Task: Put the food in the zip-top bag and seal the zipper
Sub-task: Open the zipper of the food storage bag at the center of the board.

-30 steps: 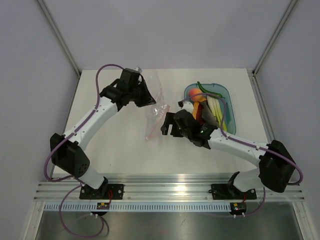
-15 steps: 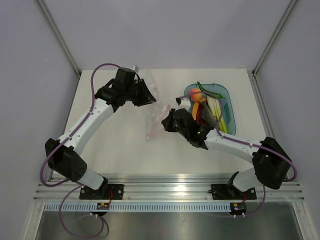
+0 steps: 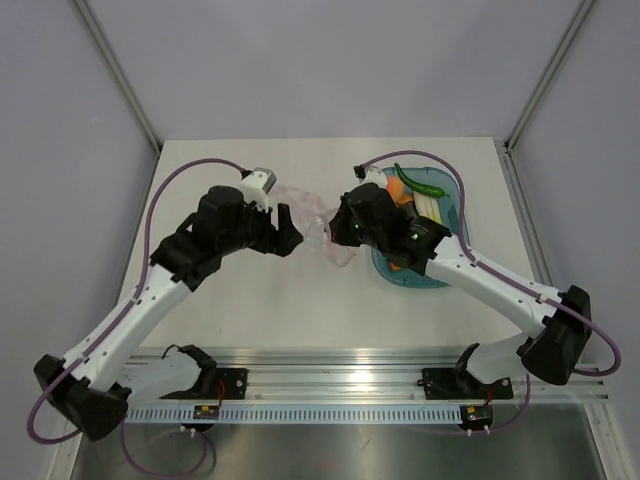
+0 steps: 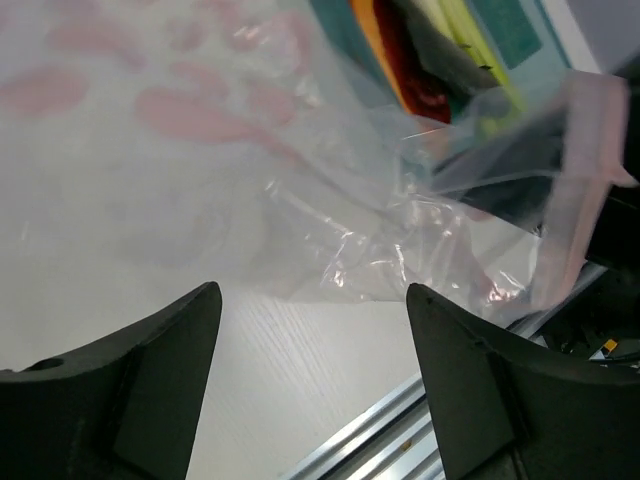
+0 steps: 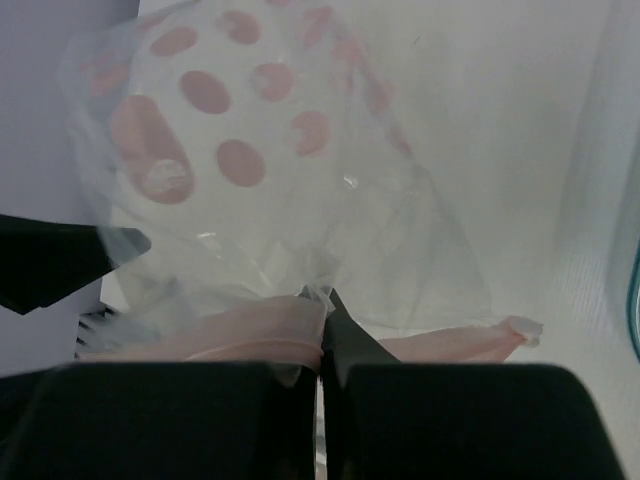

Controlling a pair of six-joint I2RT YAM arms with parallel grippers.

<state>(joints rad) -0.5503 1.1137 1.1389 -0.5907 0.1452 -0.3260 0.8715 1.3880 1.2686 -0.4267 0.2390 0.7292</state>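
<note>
Shifted over the last second: left gripper, a little toward the near side of the table, upper arm now low and forearm stretched long; right gripper, away from the near side toward the tray's left rim; zip-top bag, gathered up off its flat spread and now between the two grippers. Pinches the bag's mouth edge with the right fingers pressed together on the pinkish zipper, as seen from the right wrist; pink-dotted clear film ballooning beyond them. Faces the bag with the left fingers spread apart, nothing clamped between them; crinkled plastic just beyond the tips. Reaches with the right forearm across the near part of the teal tray. Lying in that tray: dark green chili along the far rim; orange peach beside it; pale green stalks nearer the middle; orange-and-red wedge, glimpsed through the plastic from the left wrist.
</note>
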